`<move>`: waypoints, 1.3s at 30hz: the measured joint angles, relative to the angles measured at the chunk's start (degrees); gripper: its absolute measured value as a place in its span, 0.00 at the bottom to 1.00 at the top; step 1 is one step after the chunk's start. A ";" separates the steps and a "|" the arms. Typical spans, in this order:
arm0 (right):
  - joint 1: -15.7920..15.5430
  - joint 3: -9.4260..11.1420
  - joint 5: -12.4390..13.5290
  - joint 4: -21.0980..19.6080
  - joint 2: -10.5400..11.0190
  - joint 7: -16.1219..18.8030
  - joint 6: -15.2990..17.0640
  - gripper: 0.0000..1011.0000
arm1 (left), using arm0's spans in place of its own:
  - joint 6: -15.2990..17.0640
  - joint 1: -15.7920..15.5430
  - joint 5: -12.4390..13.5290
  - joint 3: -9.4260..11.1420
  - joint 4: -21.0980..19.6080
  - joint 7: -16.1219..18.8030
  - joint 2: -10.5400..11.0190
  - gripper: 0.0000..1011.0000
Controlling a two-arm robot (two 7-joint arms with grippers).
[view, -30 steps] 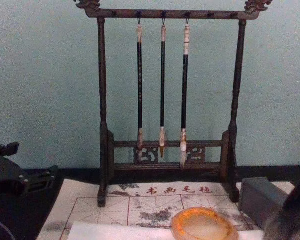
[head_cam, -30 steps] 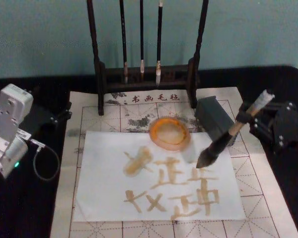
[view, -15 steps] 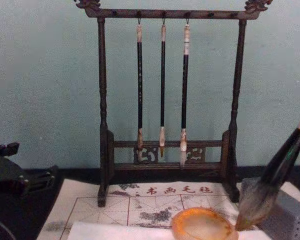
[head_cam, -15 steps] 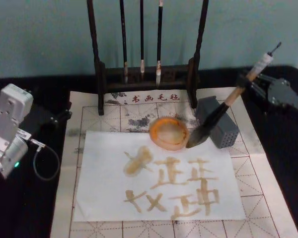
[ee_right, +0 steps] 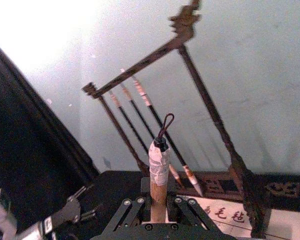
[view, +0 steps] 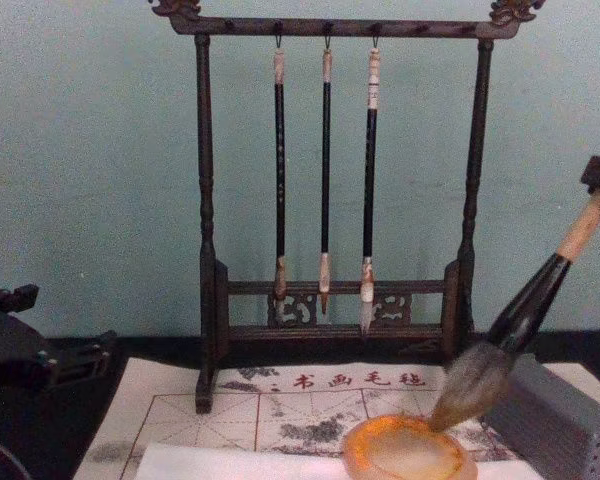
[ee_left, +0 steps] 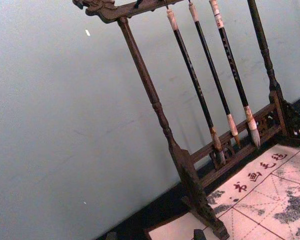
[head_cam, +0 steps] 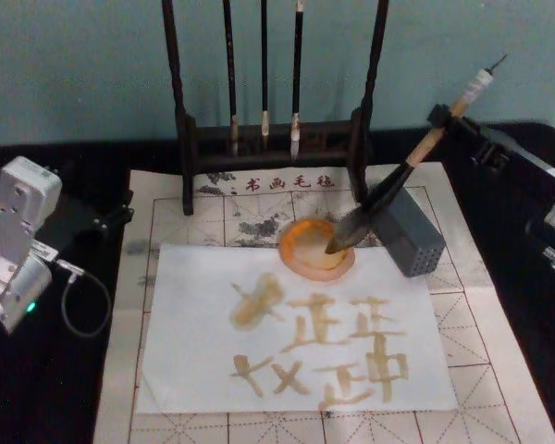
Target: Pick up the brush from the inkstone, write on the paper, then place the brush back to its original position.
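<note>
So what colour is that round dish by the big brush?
The dish is orange-amber with a paler greyish centre, clearest in the chest view.

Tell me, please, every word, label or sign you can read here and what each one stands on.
"书画毛毡", red print on the felt mat, in front of the brush rack.
Amber brushed characters on the paper: too smeared to read for certain.
Any lettering on the hanging slim brushes: too small to read.

inkstone behind paper | brush tip over inkstone | rack behind, on mat
</note>
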 joint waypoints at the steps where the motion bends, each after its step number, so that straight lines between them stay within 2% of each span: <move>1: 0.43 -0.13 0.36 0.54 -0.28 -0.31 0.33 0.19 | 0.00 0.00 0.00 0.00 0.00 0.00 0.00 0.99; 9: 4.13 -1.28 3.84 5.05 -3.11 -4.86 2.99 0.19 | 0.00 0.00 0.00 0.00 0.00 0.00 0.00 0.99; 20: 7.19 -3.00 6.56 9.78 -5.27 -9.80 5.11 0.19 | 0.00 0.00 0.00 0.00 0.00 0.00 0.00 0.99; 29: 8.12 -3.18 10.15 11.81 -6.82 -14.86 6.65 0.19 | 0.00 0.00 0.00 0.00 0.00 0.00 0.00 0.99; 39: 8.22 -3.63 12.91 12.05 -7.45 -18.75 6.92 0.19 | 0.00 0.00 0.00 0.00 0.00 0.00 0.00 0.99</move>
